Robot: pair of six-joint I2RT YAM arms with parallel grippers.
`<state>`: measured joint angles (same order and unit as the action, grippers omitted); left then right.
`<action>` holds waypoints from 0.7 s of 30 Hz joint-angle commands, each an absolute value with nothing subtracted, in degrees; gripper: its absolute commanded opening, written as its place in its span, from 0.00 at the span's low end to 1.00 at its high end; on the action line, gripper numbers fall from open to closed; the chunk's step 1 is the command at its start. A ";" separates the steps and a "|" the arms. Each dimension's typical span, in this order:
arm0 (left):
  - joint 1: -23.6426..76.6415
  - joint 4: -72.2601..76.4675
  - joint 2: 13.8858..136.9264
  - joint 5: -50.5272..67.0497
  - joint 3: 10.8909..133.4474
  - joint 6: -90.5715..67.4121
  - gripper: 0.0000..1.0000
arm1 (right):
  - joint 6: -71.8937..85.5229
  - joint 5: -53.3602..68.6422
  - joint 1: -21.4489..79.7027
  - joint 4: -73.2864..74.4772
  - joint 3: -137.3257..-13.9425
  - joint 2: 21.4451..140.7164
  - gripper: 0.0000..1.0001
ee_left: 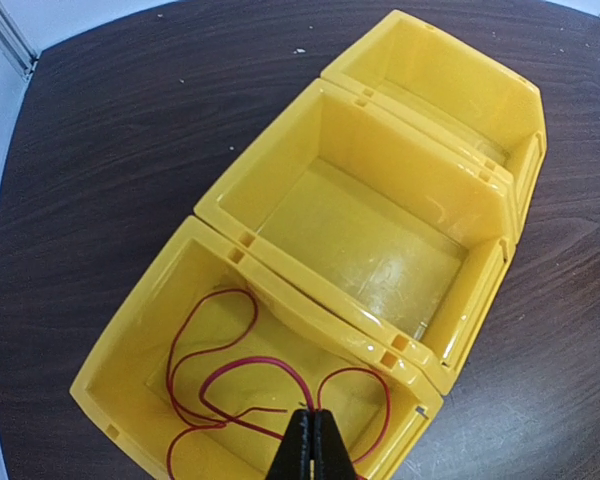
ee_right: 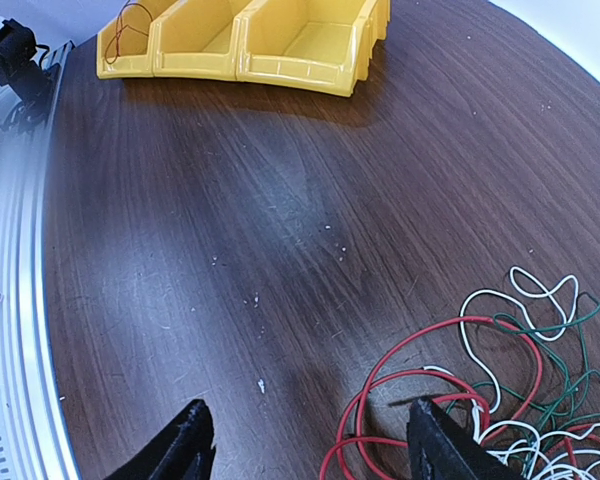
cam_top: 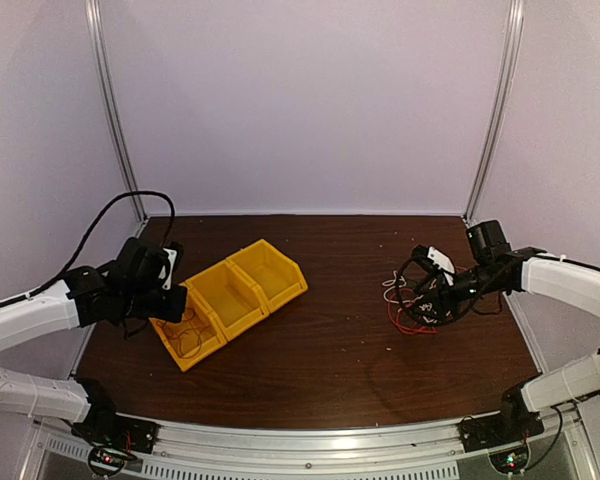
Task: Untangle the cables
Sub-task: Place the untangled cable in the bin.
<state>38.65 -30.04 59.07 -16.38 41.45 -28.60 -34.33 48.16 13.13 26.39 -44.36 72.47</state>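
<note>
Yellow bins (cam_top: 242,262) left, cable tangle (cam_top: 405,322) right, apart

Bins (cam_top: 232,300) lie left, tangled cables (cam_top: 412,305) right (one cable (ee_left: 265,360) binned).

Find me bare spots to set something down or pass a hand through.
Widest bare patch: table between the yellow bins and the cable tangle, running to the near edge. The middle bin and far bin are empty too. Crowded: the tangle beside the open right gripper, and the near bin, where the shut left gripper holds a red cable.
</note>
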 commanded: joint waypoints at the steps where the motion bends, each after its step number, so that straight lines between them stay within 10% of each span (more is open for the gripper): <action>1: 38.32 -27.86 57.66 -11.62 39.73 -31.20 0.00 | -34.89 48.14 13.01 26.89 -45.13 73.11 0.67; 21: 37.52 -28.52 65.66 -12.48 39.18 -32.96 0.07 | -34.89 48.34 13.01 27.11 -44.91 72.41 0.67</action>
